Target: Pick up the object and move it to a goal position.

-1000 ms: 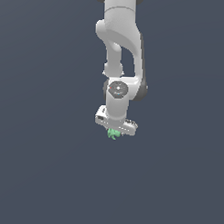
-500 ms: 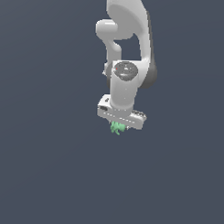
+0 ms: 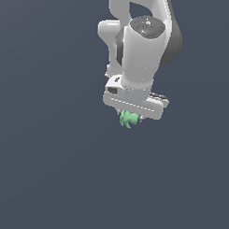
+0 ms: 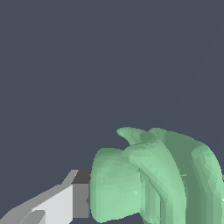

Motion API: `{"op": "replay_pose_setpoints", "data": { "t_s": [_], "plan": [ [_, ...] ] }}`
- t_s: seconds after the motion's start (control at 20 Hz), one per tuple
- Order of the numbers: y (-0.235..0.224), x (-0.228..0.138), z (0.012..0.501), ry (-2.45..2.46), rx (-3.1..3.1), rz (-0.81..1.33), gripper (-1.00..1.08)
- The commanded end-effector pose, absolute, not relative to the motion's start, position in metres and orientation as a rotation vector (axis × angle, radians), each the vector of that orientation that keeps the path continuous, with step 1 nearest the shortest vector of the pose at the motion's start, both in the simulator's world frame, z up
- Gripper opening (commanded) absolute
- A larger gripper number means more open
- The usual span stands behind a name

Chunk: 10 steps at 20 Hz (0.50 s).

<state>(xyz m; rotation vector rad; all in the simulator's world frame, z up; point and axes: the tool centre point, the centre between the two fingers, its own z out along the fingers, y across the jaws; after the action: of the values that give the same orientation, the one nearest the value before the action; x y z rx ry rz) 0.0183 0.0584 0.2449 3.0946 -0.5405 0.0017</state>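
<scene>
Under the white arm (image 3: pixel 139 52), the gripper (image 3: pixel 129 118) is holding the green object (image 3: pixel 127 119), its fingers (image 4: pixel 65 201) clamped against the lobes, above plain grey ground.

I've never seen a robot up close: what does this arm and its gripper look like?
The arm is glossy white with rounded segments, dark grey at the joints. A dark cap with a small red dot tops one joint. The gripper has a wide white bar body; its jaws are white with dark pads.

Exterior view: off-arm, looks slightly down on arm, gripper (image 3: pixel 130 118) mid-frame. Wrist view: very near, looks along one visible finger (image 4: pixel 65 202). Shared: green object (image 3: pixel 128 119) (image 4: pixel 153 177) touching that finger.
</scene>
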Motion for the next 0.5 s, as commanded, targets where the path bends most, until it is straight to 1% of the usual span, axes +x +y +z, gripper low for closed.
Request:
{"op": "replay_pose_setpoints", "data": {
  "t_s": [0.0,0.45],
  "plan": [
    [0.064,0.022,0.272,-0.541,3.094,0.0,-1.0],
    [0.083,0.035,0.359,-0.541,3.094,0.001,-1.0]
  ]
}}
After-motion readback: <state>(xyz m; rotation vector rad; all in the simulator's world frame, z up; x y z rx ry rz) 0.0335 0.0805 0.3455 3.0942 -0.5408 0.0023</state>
